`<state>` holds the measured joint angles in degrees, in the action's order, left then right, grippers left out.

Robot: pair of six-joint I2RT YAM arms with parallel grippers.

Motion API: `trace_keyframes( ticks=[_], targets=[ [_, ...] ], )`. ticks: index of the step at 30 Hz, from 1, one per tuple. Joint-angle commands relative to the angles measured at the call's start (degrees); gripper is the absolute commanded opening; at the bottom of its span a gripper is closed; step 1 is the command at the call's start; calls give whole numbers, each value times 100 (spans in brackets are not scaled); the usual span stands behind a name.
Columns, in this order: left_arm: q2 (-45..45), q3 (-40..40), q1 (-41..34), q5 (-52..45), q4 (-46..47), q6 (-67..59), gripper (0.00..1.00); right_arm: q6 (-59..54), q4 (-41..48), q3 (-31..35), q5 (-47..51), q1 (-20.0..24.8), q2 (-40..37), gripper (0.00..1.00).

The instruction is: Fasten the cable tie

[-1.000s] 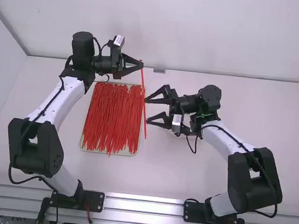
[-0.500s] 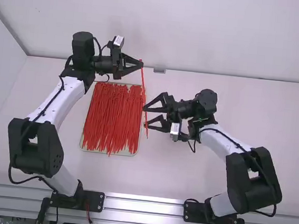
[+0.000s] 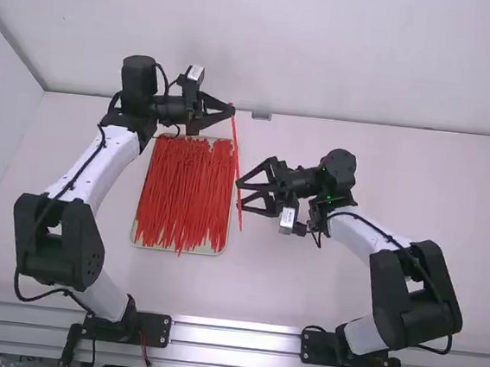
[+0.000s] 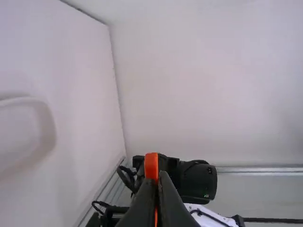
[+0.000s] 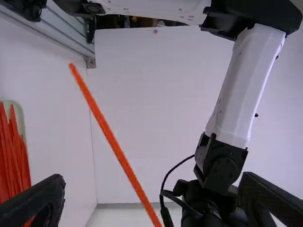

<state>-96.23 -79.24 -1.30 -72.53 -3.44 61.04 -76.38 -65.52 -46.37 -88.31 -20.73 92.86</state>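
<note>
Black fingers of the right gripper [image 3: 241, 197] have come nearer the camera and in toward the hanging strap over the last second. A second ago they stood farther up the table with the upper finger higher on the strap. Now they are spread wide, one on each side of the lower part of the red cable tie [image 3: 235, 152], and I cannot tell whether either touches it. The left arm has hardly shifted.

The tie's free tip hangs just past the right edge of the pale tray [image 3: 208, 250], a little nearer the camera than the open fingers. From there the strap runs up and away, slightly tilted, along the tray's right side. The pile of red ties [image 3: 183, 191] lies on the tray, just left of the strap.

At the far end, the left gripper [image 3: 228, 110] is clamped on the tie's top, above the tray's far right corner.

Right of the strap the white table [image 3: 421, 157] lies bare to its far edge, where the wall rises.
</note>
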Motion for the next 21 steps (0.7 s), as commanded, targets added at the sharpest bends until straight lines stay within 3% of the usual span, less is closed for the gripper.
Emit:
trace_keyframes(
  ticks=[1, 3, 9, 21],
  targets=[
    [28, -170, -44, -9, 4, -238, 2, -15, -11, 33, -39, -39, 46, 90],
    [28, -168, -98, -4, 4, -256, 2, -2, -11, 33, -39, -42, 46, 82],
    [28, -170, -92, 4, 0, -269, 2, 131, -13, 33, -39, -94, 46, 43],
    [28, -170, -33, 13, -221, -302, 2, 155, 15, 57, -85, -107, 46, 40]
  ],
)
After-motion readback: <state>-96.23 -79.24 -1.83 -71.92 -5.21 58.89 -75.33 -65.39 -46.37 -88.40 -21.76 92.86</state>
